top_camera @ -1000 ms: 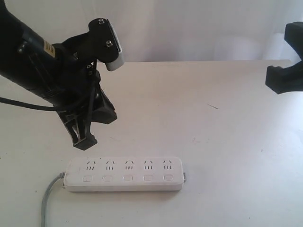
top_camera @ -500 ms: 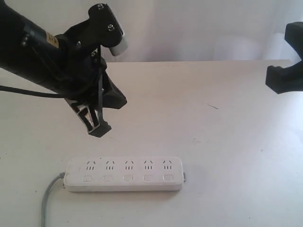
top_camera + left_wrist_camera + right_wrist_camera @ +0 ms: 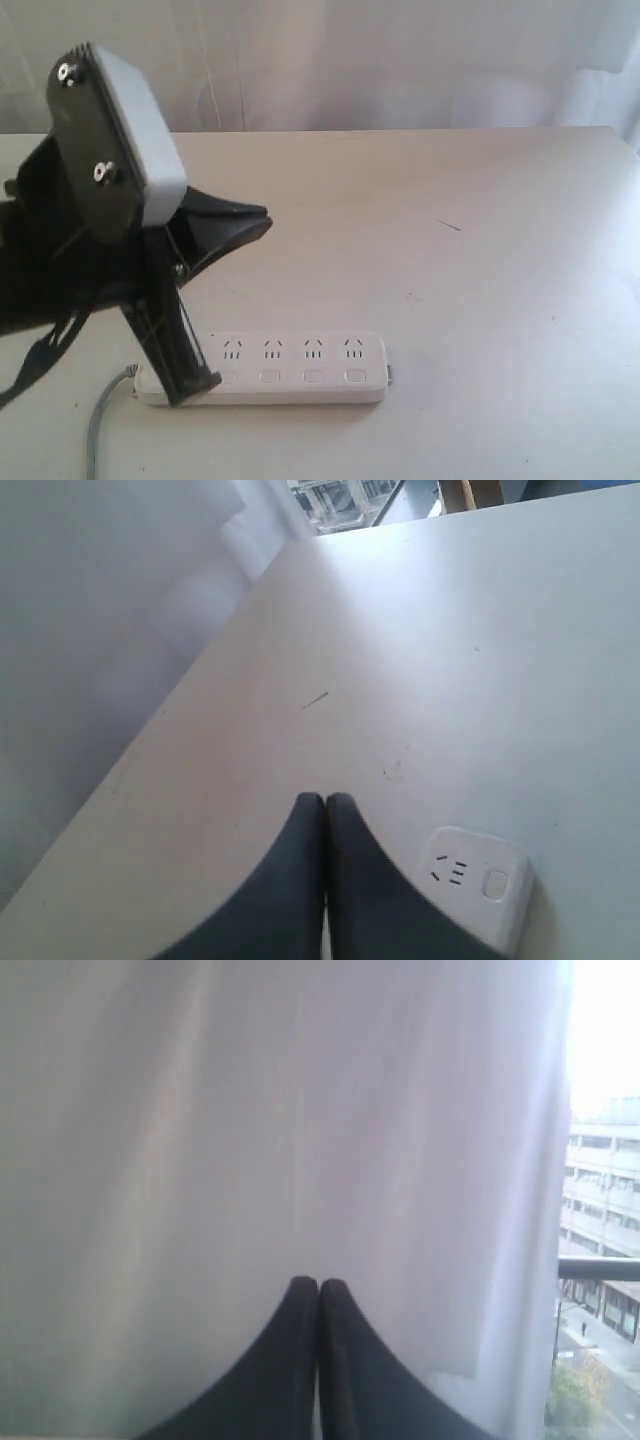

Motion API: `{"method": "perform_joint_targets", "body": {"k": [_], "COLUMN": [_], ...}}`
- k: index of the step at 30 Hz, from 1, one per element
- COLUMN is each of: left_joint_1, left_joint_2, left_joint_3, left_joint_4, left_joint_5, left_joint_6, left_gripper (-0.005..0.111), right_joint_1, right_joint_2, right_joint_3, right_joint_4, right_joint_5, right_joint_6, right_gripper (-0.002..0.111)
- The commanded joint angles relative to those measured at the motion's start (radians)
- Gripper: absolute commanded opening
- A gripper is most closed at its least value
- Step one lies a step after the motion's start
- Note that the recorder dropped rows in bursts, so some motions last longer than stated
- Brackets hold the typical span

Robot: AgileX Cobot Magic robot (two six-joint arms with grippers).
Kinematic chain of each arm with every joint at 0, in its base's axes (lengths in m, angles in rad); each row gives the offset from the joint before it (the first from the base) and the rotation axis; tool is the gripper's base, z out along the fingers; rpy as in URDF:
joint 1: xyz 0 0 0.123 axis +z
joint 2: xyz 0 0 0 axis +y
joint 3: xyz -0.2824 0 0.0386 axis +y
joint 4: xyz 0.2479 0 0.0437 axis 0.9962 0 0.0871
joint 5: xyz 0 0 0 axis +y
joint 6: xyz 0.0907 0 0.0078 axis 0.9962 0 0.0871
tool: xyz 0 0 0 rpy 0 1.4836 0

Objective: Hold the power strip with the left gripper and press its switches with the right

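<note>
The white power strip [image 3: 300, 368] lies flat near the table's front edge, its grey cord [image 3: 100, 425] trailing off its left end. Its switches [image 3: 312, 377] run in a row along the front; the leftmost is hidden. My left gripper [image 3: 192, 388] points sideways, high above the table, shut with nothing between its jaws. It does not touch the strip. In the left wrist view most of the strip is out of sight, leaving one end [image 3: 480, 875] showing. My right gripper [image 3: 318, 1282] is shut and empty, out of the exterior view.
The pale table [image 3: 450, 250] stretches behind and to the right of the strip. A white curtain [image 3: 250, 1110] fills the right wrist view, with a window [image 3: 600, 1260] beside it. The left arm's silver-edged block [image 3: 130, 150] looms at the upper left.
My left arm has swung up, keeping its jaws above the table, and they have shut. The right gripper has left the exterior view's right edge.
</note>
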Motion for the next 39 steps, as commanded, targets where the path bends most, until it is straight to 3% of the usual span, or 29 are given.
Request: {"method": "perform_joint_targets", "body": {"k": [1, 11, 17, 23, 30, 39], "left_joint_1": [-0.062, -0.068, -0.068, -0.068, -0.068, -0.068], "left_joint_2": [-0.041, -0.041, -0.041, -0.041, -0.041, -0.041], "left_joint_3": [0.125, 0.156, 0.156, 0.156, 0.156, 0.156], "left_joint_4": [-0.026, -0.022, -0.022, -0.022, -0.006, -0.006], "left_joint_5": [-0.137, -0.175, -0.13, -0.115, -0.12, -0.085], "left_joint_6": [-0.035, -0.067, -0.087, -0.086, -0.086, -0.087], "left_gripper": [0.0, 0.0, 0.0, 0.0, 0.0, 0.0], "right_joint_1": [-0.044, -0.045, -0.045, -0.045, -0.045, -0.045], "right_joint_2": [-0.095, -0.176, -0.176, -0.158, -0.221, -0.383], "right_joint_3": [-0.005, -0.005, -0.005, 0.002, 0.155, 0.425], "right_joint_4": [-0.007, -0.007, 0.012, 0.083, -0.051, -0.061], "right_joint_5": [-0.001, 0.005, 0.005, -0.095, -0.307, -0.291], "right_joint_6": [0.004, 0.004, 0.004, 0.004, -0.087, -0.165], "right_gripper": [0.0, 0.0, 0.0, 0.0, 0.0, 0.0]}}
